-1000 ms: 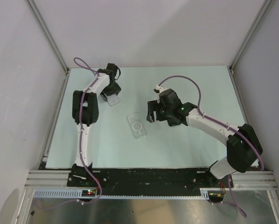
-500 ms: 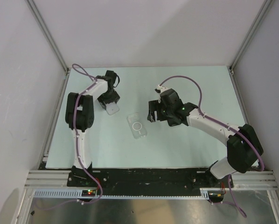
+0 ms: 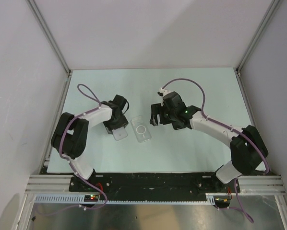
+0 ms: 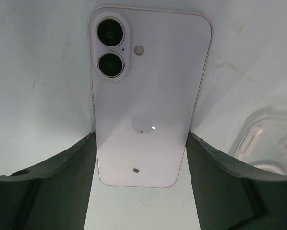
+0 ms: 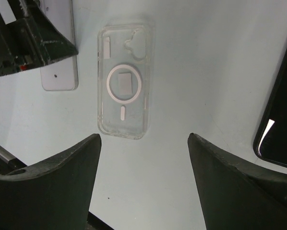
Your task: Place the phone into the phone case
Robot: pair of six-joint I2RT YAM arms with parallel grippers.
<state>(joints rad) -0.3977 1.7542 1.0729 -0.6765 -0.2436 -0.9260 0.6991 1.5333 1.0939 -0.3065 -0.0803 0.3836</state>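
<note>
The pale phone (image 4: 143, 96) lies back up, with its two camera lenses at the far end. My left gripper (image 4: 140, 139) is shut on its long sides near the bottom end. In the top view the left gripper (image 3: 115, 123) holds the phone (image 3: 119, 133) just left of the clear phone case (image 3: 141, 129), which lies flat with its white ring showing. The case (image 5: 124, 81) and the phone (image 5: 59, 72) lie side by side in the right wrist view. My right gripper (image 5: 143, 136) is open and empty, just right of the case (image 3: 155, 115).
The pale green table (image 3: 196, 143) is bounded by grey walls at the left, back and right. A glossy black part (image 5: 280, 115) shows at the right edge of the right wrist view. A corner of the case shows in the left wrist view (image 4: 268, 139).
My left arm has carried the phone towards me, to just beside the case. The right arm has hardly moved.
</note>
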